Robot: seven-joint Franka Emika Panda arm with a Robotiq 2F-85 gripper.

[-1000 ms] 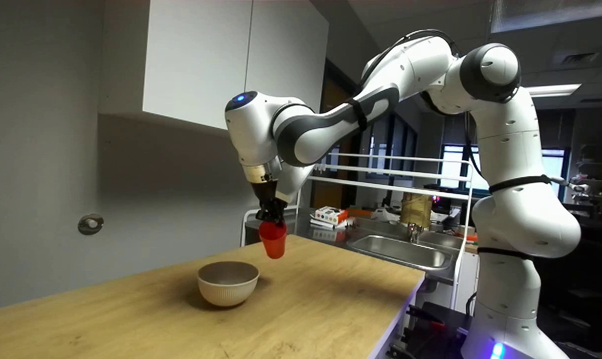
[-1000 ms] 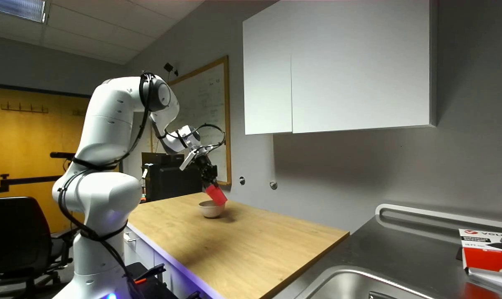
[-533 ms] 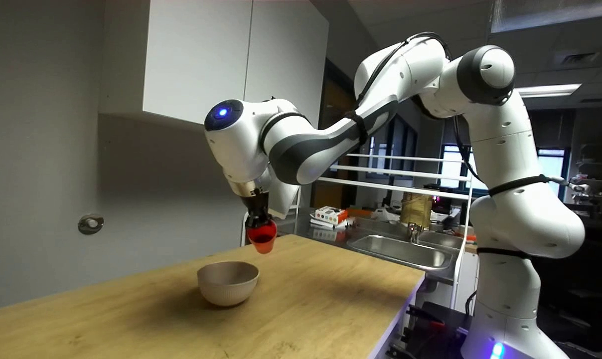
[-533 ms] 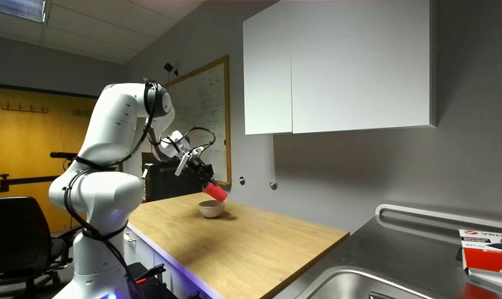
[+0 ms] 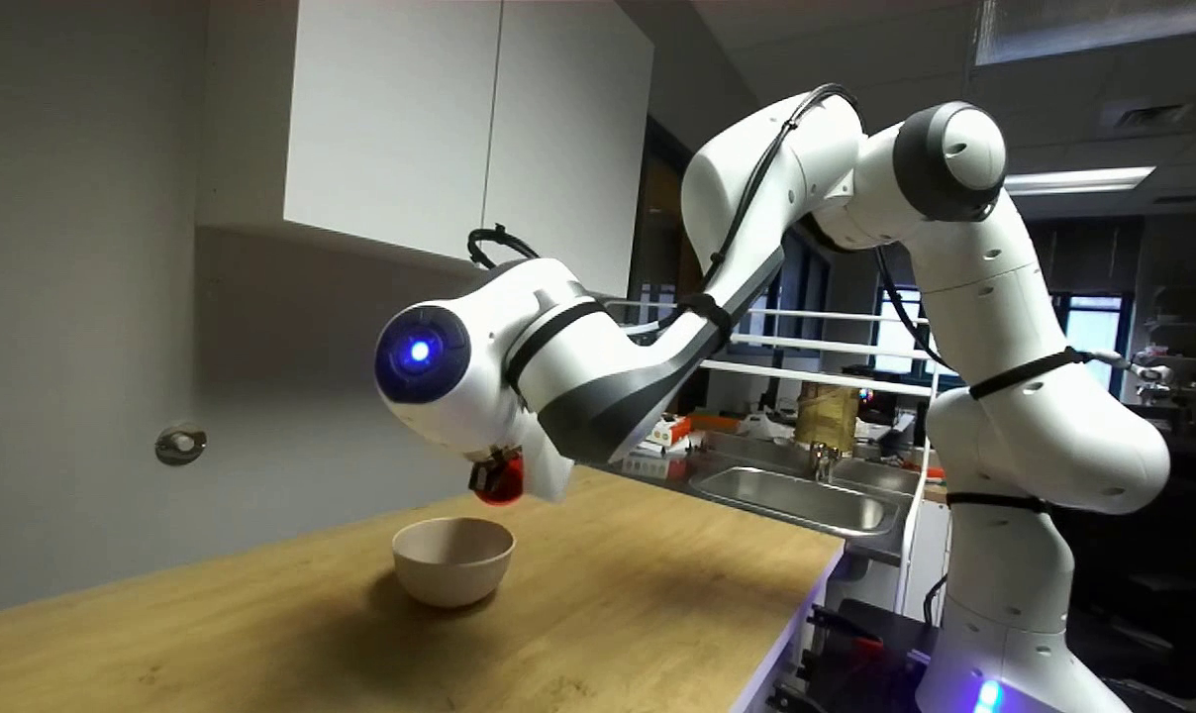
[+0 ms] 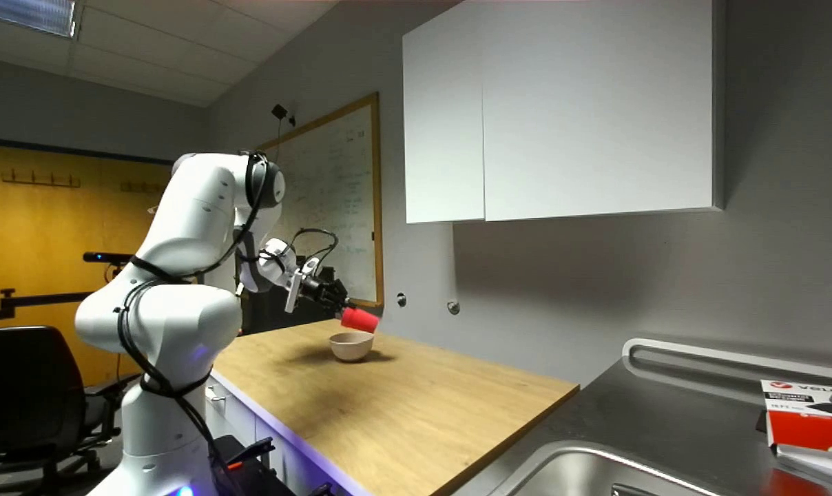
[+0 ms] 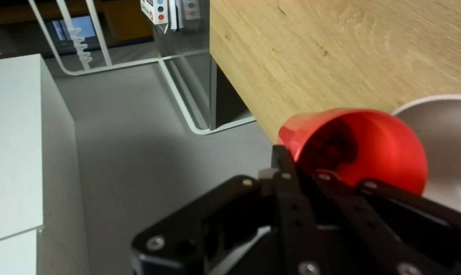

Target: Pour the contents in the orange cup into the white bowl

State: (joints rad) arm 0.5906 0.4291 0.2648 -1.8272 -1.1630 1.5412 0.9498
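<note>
- The claw (image 7: 303, 168) grips the rim of the orange cup (image 7: 375, 147), right of centre in the wrist view.
- In an exterior view, the white bowl (image 6: 350, 350) shows just below the cup, slightly left; the cup's long axis lies nearly level, mouth toward the claw.
- To pour, the mouth probably needs tipping below the base.
</note>
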